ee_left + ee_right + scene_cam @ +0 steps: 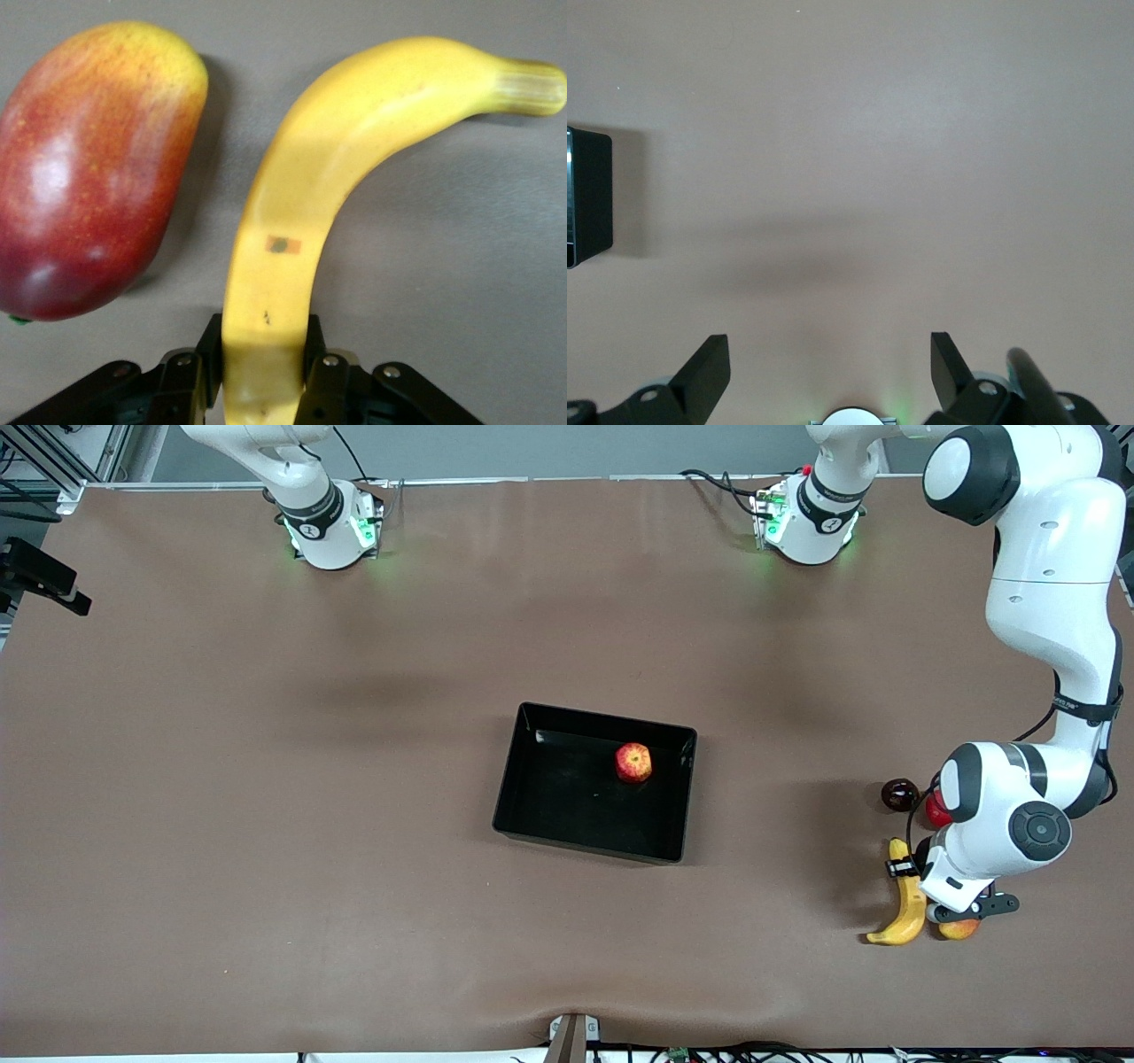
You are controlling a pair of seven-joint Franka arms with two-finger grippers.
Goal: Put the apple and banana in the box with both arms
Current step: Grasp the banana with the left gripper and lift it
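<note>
Banana point(905, 903) lies near the table's front edge at the left arm's end, long axis running front to back, stem frontward. Left gripper point(263, 367) clamps its rear end; mango point(93, 168) alongside. Apple point(633, 763) sits in box point(532, 788). Right gripper point(830, 372) waits, spread wide.

Mango point(93, 168) lies just beside the banana point(292, 212); box point(532, 779) floor mostly bare.

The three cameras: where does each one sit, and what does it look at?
Front view: high across the table, facing both bases; sees the apple in the box.
Left wrist view: on the left arm, showing the left gripper shut on the banana; front view shares it.
Right wrist view: above bare table, the right gripper open; box corner shared.
</note>
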